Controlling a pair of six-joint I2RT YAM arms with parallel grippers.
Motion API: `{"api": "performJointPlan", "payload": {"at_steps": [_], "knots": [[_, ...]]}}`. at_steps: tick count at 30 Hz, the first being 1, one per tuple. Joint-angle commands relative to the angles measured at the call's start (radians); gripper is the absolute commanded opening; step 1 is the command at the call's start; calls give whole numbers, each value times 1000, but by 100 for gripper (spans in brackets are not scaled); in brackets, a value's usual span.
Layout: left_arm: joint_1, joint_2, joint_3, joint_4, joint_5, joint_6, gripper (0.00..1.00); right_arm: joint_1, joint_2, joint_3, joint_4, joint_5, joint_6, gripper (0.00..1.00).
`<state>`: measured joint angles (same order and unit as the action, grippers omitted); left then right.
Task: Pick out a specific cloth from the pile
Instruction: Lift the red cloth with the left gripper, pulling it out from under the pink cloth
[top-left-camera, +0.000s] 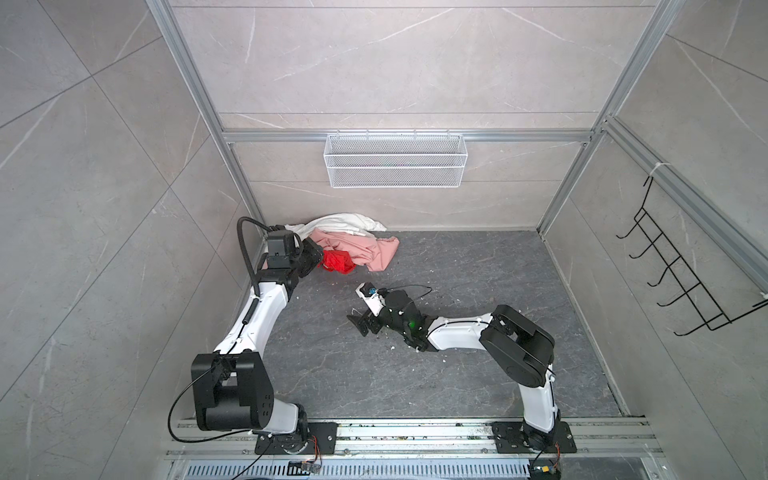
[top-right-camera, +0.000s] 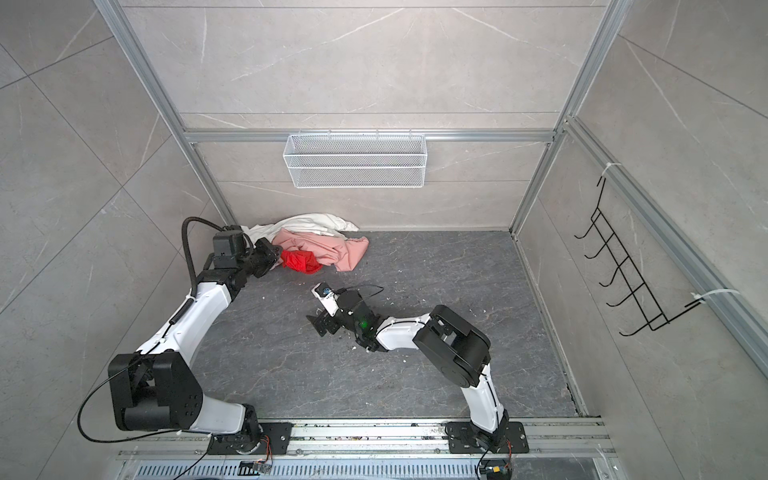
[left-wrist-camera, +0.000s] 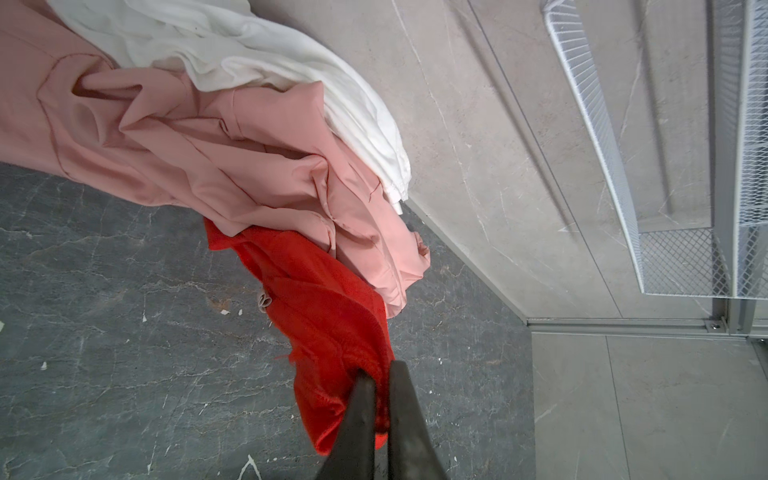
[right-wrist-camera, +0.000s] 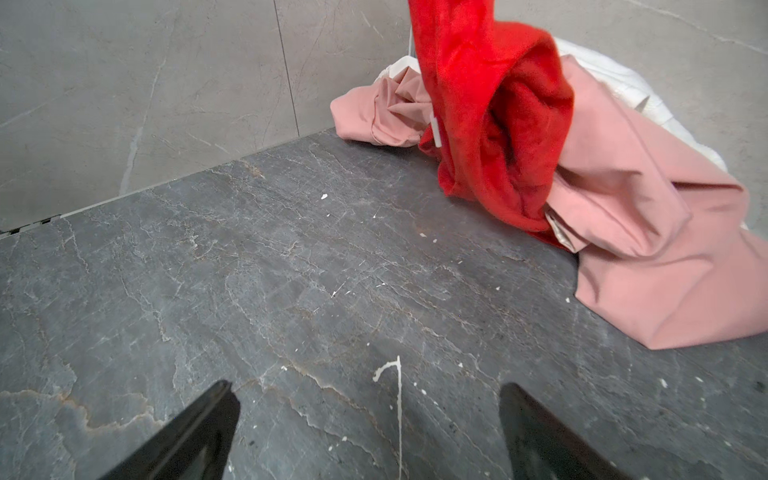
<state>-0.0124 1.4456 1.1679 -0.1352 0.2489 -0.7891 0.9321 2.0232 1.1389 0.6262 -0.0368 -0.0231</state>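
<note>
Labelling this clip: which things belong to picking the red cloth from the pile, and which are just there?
Job: red cloth; left gripper gripping it; pile (pink cloth, white cloth).
Just there: wire basket; hook rack; right gripper, open, empty.

Cloth (left-wrist-camera: 328, 324): bright red, white tag (right-wrist-camera: 436, 131)
Pile (top-left-camera: 357, 245): white, salmon-pink, red
Floor (top-left-camera: 457, 291): dark grey, pale veins
Basket (top-left-camera: 395, 176): white mesh

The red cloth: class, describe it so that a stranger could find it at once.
Start at the far left corner of the dark floor, where a pile of garments lies. At its near edge is the red cloth, pinched in the left pincer. It is bright red and the smallest; its neighbours are a pink cloth and a white cloth.
</note>
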Motion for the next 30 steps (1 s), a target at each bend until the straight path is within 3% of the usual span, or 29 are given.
{"api": "performJointPlan", "payload": {"at_steps": [1, 30], "knots": [[2, -59, 63, 23, 33, 14, 0, 7, -34, -2, 24, 13, -11, 100], [3, -121, 166, -50, 66, 35, 0, 7, -78, -52, 52, 28, -13, 100]]}}
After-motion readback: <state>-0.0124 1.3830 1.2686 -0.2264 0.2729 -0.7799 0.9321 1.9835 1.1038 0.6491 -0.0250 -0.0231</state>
